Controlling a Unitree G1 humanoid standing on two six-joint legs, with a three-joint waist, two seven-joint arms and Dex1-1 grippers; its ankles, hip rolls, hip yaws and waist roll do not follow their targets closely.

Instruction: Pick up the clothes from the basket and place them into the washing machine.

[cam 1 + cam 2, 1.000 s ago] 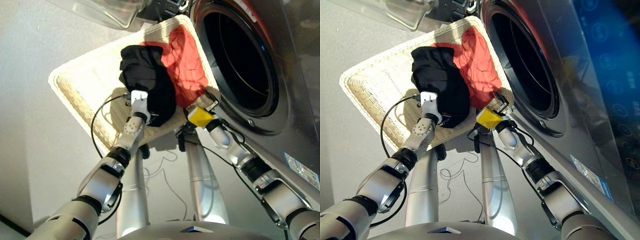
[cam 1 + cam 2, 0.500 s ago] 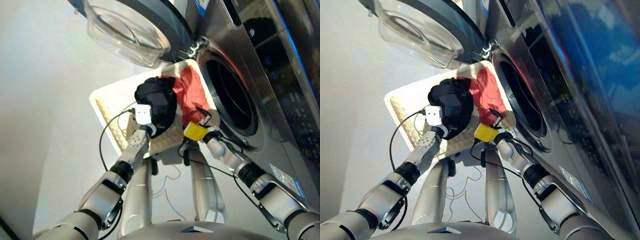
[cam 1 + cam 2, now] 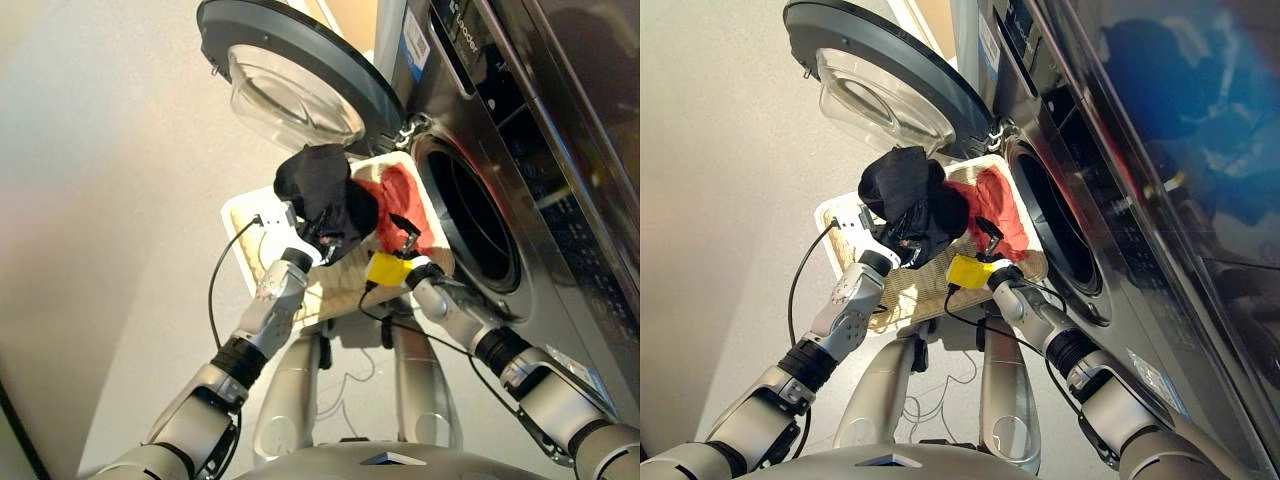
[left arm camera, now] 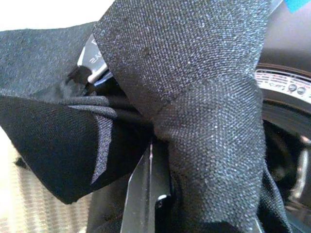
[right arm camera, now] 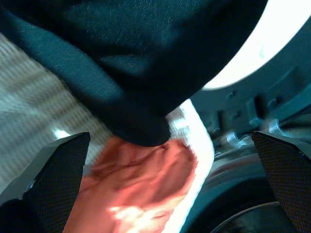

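Now black garment (image 3: pixel 325 196) bunched, hanging lengthwise from left fingers (image 4: pixel 146 189), above basket (image 3: pixel 237 215)

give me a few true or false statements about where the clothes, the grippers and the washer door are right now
1. The left gripper holds the black garment lifted above the basket. True.
2. The coral red garment is inside the drum. False: it lies in the basket.
3. The washing machine has its door shut. False: the door is swung open.
4. The right gripper is open, holding nothing. True.
5. The basket sits beside the drum mouth. True.
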